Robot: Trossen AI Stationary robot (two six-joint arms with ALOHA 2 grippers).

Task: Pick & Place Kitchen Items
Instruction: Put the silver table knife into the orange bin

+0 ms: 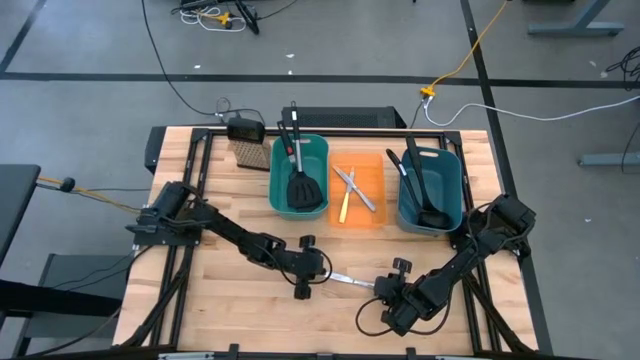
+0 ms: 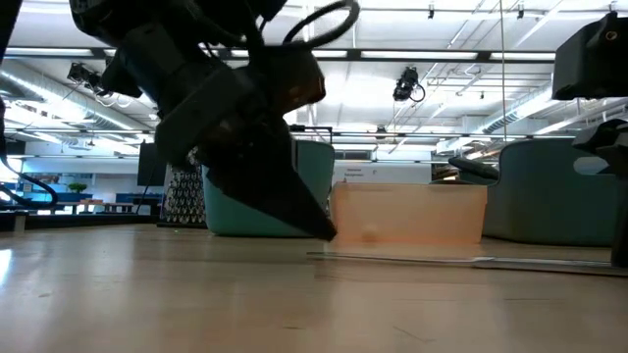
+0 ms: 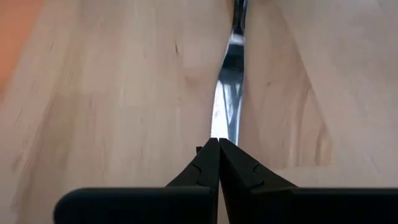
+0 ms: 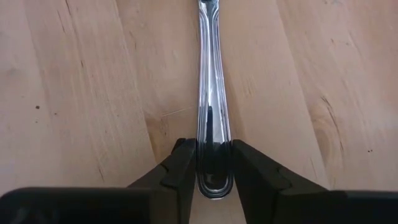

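Silver table knife (image 4: 211, 93) lies on the near bench (image 1: 230, 310): right gripper (image 4: 211, 163) straddles its handle, left gripper (image 3: 218, 163) pinches its blade tip, jaws closed.

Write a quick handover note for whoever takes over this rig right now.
Left gripper: shut on the blade tip of a table knife lying on the table.
Right gripper: fingers around the same knife's handle end.
Done: two spatulas in the left teal bin; ladles in the right teal bin; a silver knife and a yellow-handled knife in the orange bin.
Left: bin this last knife.
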